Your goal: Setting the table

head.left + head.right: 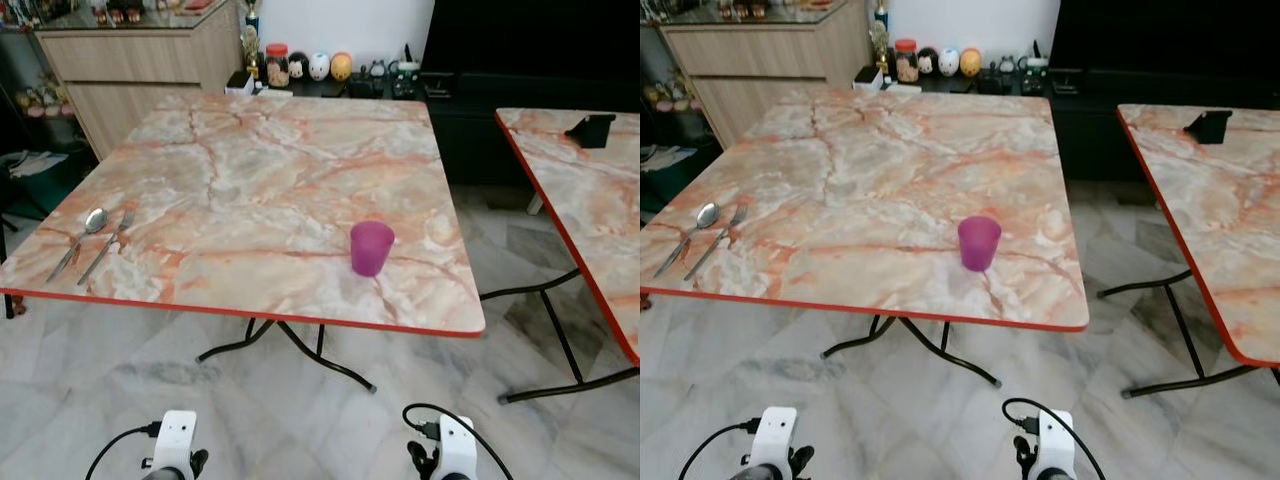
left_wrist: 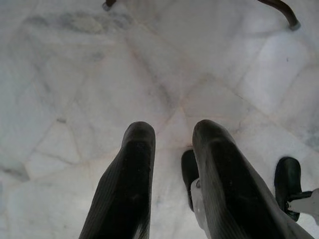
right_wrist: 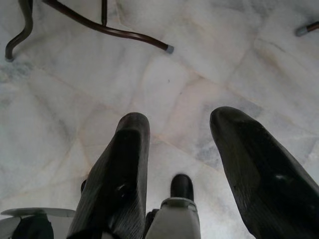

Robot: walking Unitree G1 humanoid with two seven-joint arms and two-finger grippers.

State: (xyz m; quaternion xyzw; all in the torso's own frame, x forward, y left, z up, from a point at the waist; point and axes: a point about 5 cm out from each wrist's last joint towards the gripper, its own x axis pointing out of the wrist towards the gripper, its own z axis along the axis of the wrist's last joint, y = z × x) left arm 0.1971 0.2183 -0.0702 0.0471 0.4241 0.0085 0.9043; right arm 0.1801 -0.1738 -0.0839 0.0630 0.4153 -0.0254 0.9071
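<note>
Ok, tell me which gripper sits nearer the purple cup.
Right. The right gripper hangs low over the floor, almost straight in front of the purple cup. The left gripper hangs just as low but well off to the cup's left, nearer the spoon.

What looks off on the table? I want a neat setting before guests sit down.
Nothing is spilled or broken. The spoon and fork lie slanted at the table's near left corner, while the purple cup stands upright far off toward the near right.

Table (image 1: 250, 150) mostly bare – cup (image 1: 371, 247), spoon (image 1: 88, 230), fork (image 1: 112, 240) near its edge
</note>
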